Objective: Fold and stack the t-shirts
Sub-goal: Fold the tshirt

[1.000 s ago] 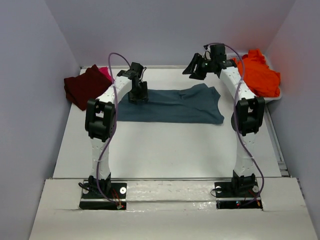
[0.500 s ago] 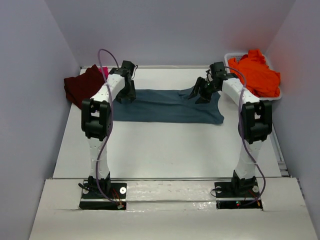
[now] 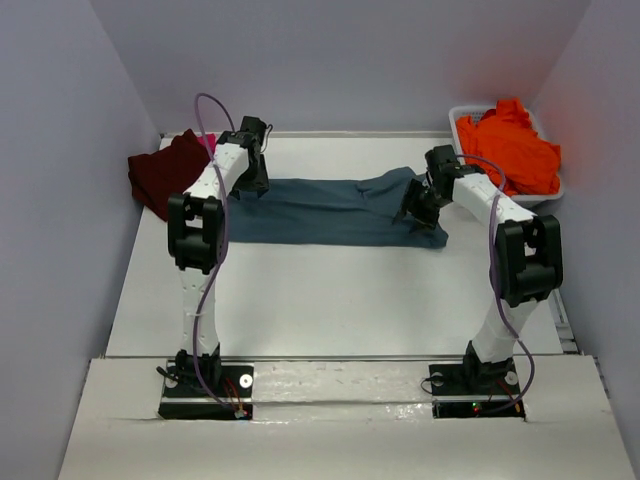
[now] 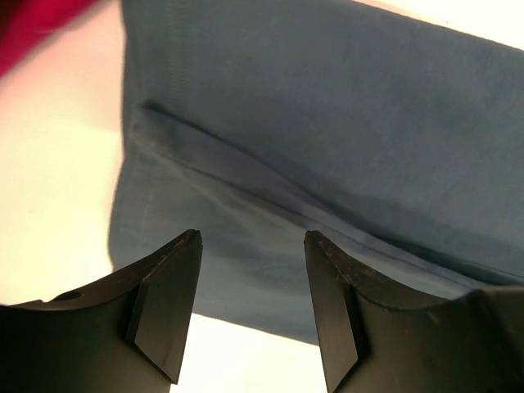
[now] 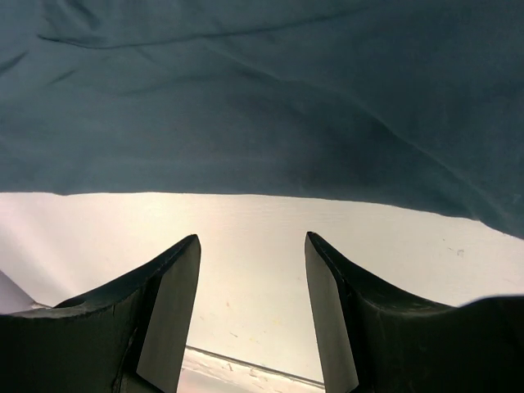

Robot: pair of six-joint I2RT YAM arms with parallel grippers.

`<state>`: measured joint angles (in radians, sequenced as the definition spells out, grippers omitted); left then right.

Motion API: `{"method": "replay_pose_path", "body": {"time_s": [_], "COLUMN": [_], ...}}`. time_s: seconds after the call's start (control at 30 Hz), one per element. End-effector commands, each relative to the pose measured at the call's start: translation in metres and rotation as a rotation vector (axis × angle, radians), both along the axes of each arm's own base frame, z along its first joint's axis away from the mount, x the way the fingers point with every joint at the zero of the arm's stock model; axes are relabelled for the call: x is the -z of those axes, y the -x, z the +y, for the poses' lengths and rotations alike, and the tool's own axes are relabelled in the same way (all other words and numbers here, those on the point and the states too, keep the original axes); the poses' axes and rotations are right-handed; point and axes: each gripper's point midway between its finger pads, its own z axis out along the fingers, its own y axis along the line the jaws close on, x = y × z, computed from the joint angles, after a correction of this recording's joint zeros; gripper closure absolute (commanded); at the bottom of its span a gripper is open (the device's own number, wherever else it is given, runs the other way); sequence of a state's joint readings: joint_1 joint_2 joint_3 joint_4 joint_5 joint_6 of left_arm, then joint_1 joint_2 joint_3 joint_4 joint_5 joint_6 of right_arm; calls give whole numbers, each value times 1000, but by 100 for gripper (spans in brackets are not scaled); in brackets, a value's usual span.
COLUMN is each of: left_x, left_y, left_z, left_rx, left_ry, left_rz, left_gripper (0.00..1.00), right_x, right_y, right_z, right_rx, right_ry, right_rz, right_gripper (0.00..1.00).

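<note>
From above, the slate teal-blue shirt [image 3: 330, 210] lies spread across the middle of the surface [image 3: 330, 300], with the left gripper [image 3: 249, 188] at its left end and the right gripper [image 3: 414, 207] at its right. In the left wrist view the jaws stand apart over a hemmed corner. In the right wrist view the jaws are parted just off the cloth's edge. This looks like the grasp before a fold: each gripper must next pinch its end.

Slate teal-blue t-shirt [image 5: 262, 98] fills the upper half, lightly creased, its lower edge running across the view. Below it lies bare white table [image 5: 98, 237]. Right gripper [image 5: 250, 262]: jaws apart, nothing between them, tips just short of the cloth edge.
</note>
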<state>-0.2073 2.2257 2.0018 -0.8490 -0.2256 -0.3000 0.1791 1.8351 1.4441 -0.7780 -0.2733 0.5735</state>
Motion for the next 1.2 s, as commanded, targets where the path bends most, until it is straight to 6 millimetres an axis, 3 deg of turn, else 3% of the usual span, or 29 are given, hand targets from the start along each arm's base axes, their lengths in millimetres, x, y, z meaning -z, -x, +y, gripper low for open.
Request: {"method": "replay_pose_path", "body": {"time_s": [0.0,0.17,0.37,0.67,0.83,1.1,1.17], "left_x": [-11,-11,13,53,72,64,62], "left_y": [-11,-18,-12,25,43,49,53], "left_z": [-16,-26,-27,-48,-43,-36,-37], "left_rx": [36,67,62,42,12,-16,-17], "left_ry": [87,132,137,299,311,326,337], "left_rz": [-47,-82,-31,102,162,164,167], "left_gripper": [35,35,36,36,36,36,36], "right_x": [7,22,41,68,73,81,77], "right_y": [1,0,1,9,15,17,8], "right_z": [-3,-8,-7,-12,-13,-19,-19], "right_rx": [31,56,70,75,80,100,107], "right_ry": [36,64,62,91,98,132,141], "right_rz": [-9,3,31,89,112,148,142], "right_gripper": [41,41,41,41,41,41,41]}}
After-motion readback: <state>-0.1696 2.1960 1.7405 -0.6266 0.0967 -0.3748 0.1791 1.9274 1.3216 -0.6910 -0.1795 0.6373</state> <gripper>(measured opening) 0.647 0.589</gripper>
